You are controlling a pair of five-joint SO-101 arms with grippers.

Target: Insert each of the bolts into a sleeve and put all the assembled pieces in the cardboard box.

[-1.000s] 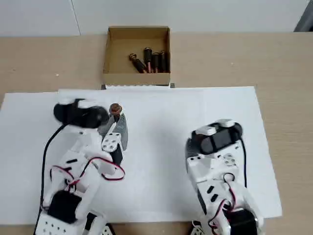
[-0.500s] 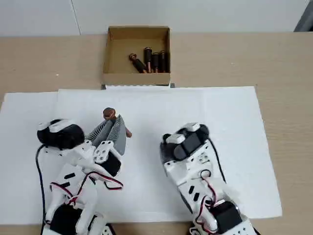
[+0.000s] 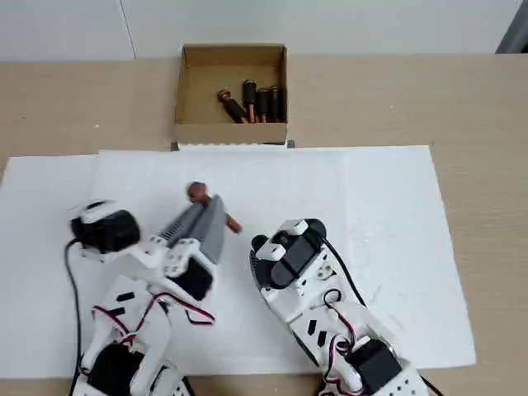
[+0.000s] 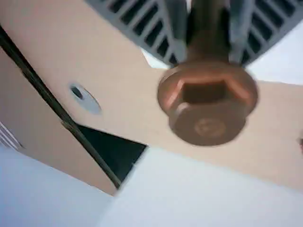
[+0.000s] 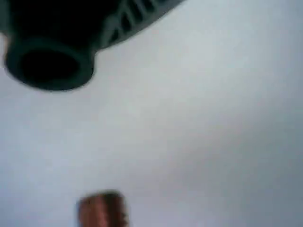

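Bolt: prob. stiff, slick, hvy; hold mid-shank, as left tool pinches it short of cardboard box; right tool clamps sleeve.

A copper-coloured hex-head bolt is clamped by its shank in the left gripper, head jutting past the tips. A black sleeve sits in the right gripper, open end outward. Well beyond both, the cardboard box holds several assembled pieces

Count, this frame:
- cardboard box: 1
- assembled pieces in it: 4, as far as can be resolved
- loose bolt: 1
- loose sleeve: 1
- arms: 2, namely left arm and right arm
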